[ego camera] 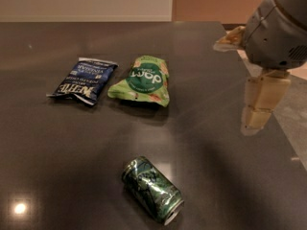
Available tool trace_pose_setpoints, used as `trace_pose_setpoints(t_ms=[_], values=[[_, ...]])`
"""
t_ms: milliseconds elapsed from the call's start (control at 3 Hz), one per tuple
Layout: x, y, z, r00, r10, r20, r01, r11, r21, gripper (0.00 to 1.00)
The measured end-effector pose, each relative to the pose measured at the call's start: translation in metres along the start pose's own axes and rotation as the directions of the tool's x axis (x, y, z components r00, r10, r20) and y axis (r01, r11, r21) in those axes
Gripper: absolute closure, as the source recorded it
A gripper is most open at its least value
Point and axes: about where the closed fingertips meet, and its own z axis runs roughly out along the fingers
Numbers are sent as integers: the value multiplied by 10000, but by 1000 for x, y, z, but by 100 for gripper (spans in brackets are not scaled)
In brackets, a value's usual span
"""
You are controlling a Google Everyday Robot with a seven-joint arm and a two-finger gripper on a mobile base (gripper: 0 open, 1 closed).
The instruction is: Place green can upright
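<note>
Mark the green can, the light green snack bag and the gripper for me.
Small dark green metal drink can (152, 189): camera view, middle of its printed side.
Flat light green snack bag (144, 80): camera view, on its round dark green logo.
Gripper (253, 121): camera view, its lower tip, at the far right.

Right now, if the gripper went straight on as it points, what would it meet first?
The gripper, at the right edge, would probably meet bare table, not the green can; depth unclear.
</note>
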Motion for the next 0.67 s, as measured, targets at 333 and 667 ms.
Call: trace_pose_setpoints(t_ms=[333,667], values=[[-42,6,19,9686,-2286,976,2339,9712,-460,0],[-70,24,43,8894,-4270,1631,4426,8936,-746,0]])
